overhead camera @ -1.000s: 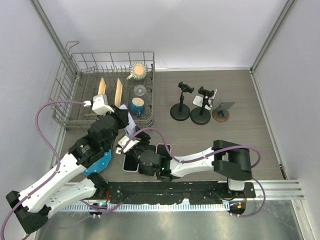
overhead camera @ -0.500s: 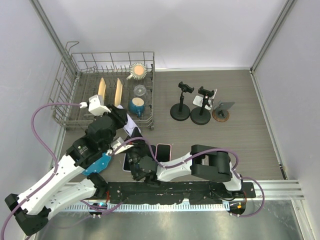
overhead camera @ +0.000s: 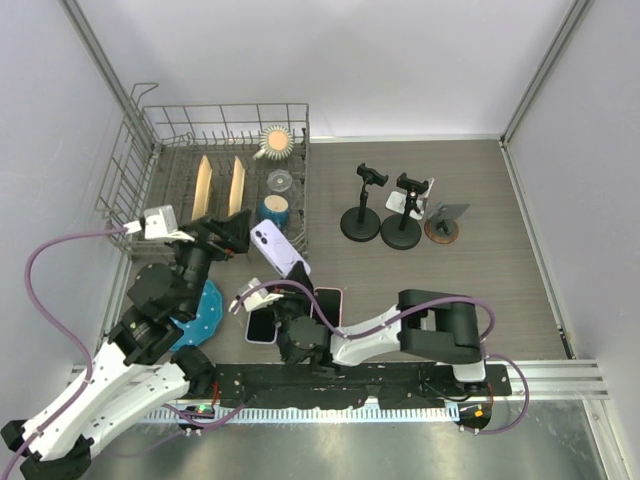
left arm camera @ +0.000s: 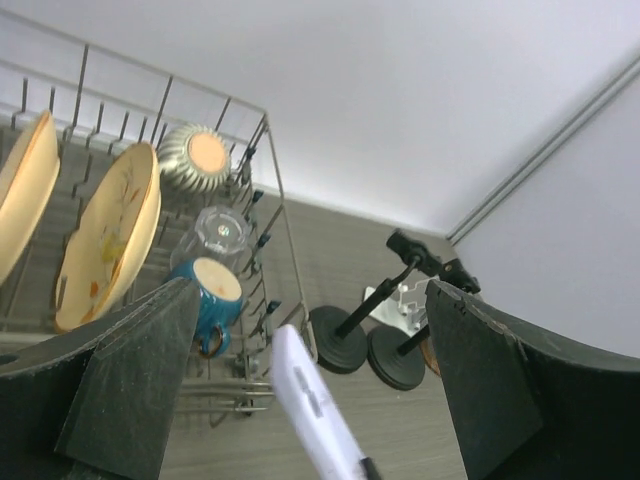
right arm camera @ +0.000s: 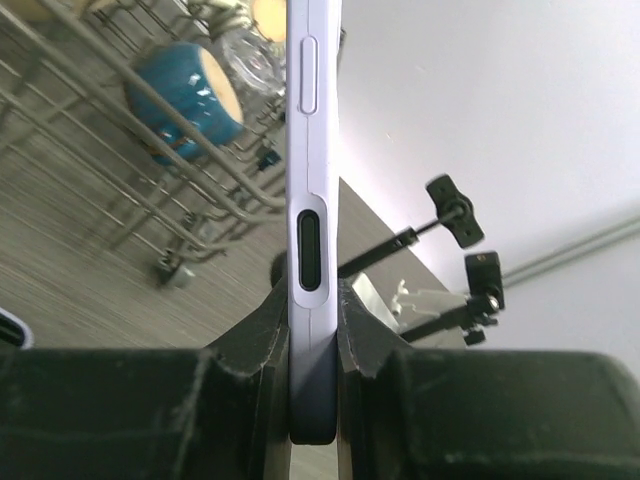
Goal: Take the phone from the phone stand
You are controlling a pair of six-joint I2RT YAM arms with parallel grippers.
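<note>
- Between fingers of right hand (right arm camera: 313, 330): lavender phone (right arm camera: 312, 150) clamped edge-on, side buttons seen best from right wrist.
- Left hand (left arm camera: 315, 390) spread wide, gripping nothing.
- Top view: lavender phone aloft beside dish rack (overhead camera: 150, 170), well apart from phone stands (overhead camera: 361, 205).

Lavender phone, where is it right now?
In the top view, the lavender phone is left of centre, clamped in the right claw, in front of the wire dish rack's near-right corner by the blue mug.
</note>
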